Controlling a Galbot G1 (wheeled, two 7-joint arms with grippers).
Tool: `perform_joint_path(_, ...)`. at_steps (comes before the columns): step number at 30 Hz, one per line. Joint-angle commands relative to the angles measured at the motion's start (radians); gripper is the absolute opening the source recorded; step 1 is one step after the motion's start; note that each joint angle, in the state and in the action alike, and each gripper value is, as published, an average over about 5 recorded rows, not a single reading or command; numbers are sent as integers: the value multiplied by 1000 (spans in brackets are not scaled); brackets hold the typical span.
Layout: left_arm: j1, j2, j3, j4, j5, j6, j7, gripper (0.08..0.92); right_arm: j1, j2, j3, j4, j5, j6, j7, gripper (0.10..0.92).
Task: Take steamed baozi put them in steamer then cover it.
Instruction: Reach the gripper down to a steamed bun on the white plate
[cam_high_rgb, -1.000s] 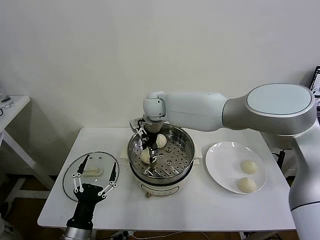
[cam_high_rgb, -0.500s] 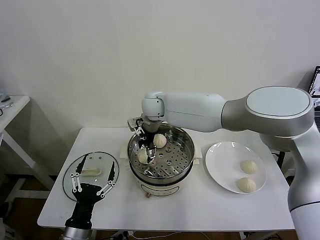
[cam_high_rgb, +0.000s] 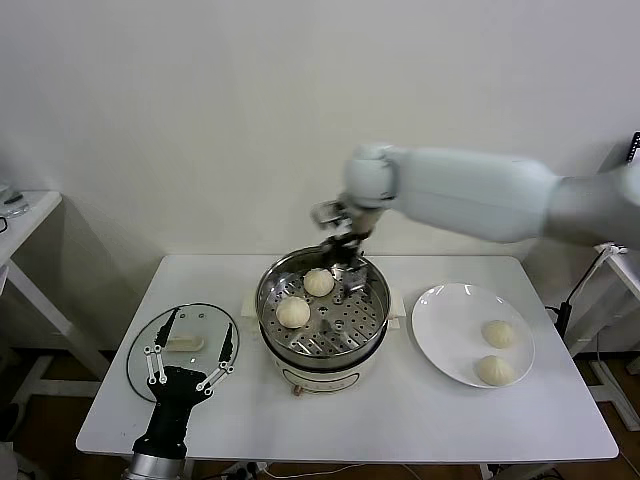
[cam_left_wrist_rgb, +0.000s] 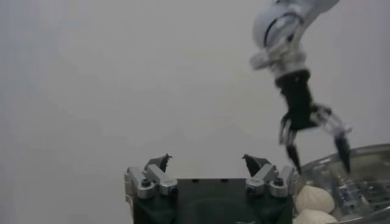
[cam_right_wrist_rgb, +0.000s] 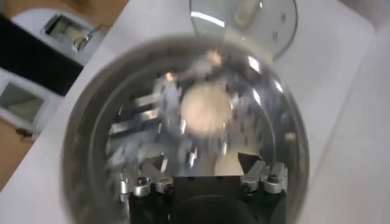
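The steamer (cam_high_rgb: 268, 318) stands mid-table with two baozi on its perforated tray, one at the near left (cam_high_rgb: 293, 312) and one farther back (cam_high_rgb: 319, 282). Two more baozi (cam_high_rgb: 497, 333) (cam_high_rgb: 493, 369) lie on the white plate (cam_high_rgb: 450, 315). My right gripper (cam_high_rgb: 343, 262) hangs open and empty above the pot's far side; its wrist view looks down on a baozi (cam_right_wrist_rgb: 206, 108) between its spread fingers (cam_right_wrist_rgb: 203, 161). The glass cover (cam_high_rgb: 145, 350) lies flat at the left. My left gripper (cam_high_rgb: 199, 322) is open over it, holding nothing.
The steamer sits on a white electric base (cam_high_rgb: 320, 378). The plate is right of the pot, near the table's right edge. A second small table (cam_high_rgb: 25, 215) stands at the far left. Bare tabletop lies in front of the steamer.
My right gripper opened and left the baozi at the tray's near left. It then rose and moved a little to the right, still over the pot. The left arm has not moved.
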Motion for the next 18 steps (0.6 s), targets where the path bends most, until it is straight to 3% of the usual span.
perform_joint_path(1, 1, 2, 4, 1, 2, 1, 1, 823, 7, -378, 19, 63, -199, 137, -132, 823)
perform_joint_path(8, 10, -2, 0, -3, 5, 3, 2, 823, -242, -482, 94, -3, -324, 185, -88, 823)
perform_joint_path(18, 31, -5, -20, -3, 6, -2, 3, 823, -529, -448, 298, -121, -442, 223, -67, 823)
